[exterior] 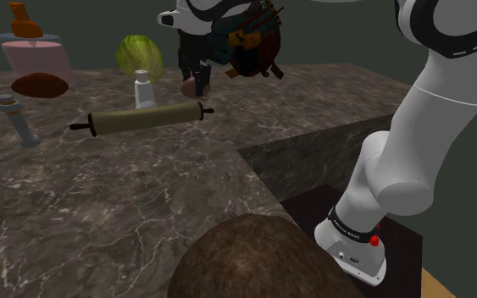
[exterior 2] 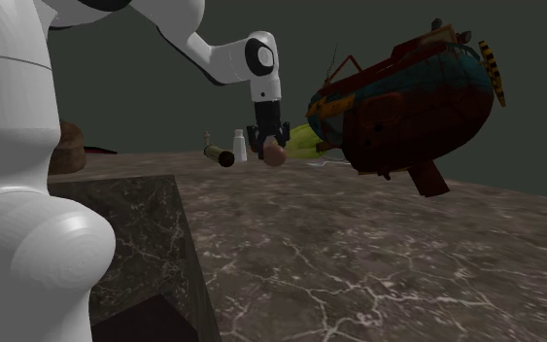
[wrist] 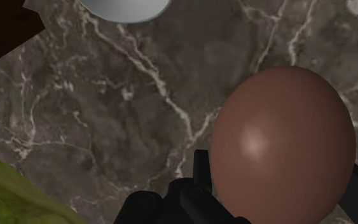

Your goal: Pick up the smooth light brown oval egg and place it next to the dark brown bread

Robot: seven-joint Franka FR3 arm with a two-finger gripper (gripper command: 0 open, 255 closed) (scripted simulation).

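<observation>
My end effector (exterior 2: 271, 144) is closed on the smooth brown oval egg (exterior 2: 275, 153), with a finger pressed to each side. The egg still rests on the dark marbled stone bench (exterior: 101, 195) at its far side, near the small white bottle (exterior: 144, 89) and beyond the olive rolling pin with black handles (exterior: 147, 118). Once lifted, the egg can pass over the pin instead of knocking it. I take the rounded, rough dark brown loaf (exterior: 253, 258) at the near edge to be the bread, though it is cropped, so I'm not certain. If so, the carry runs far to near. The release should be low, since an egg rolls.
</observation>
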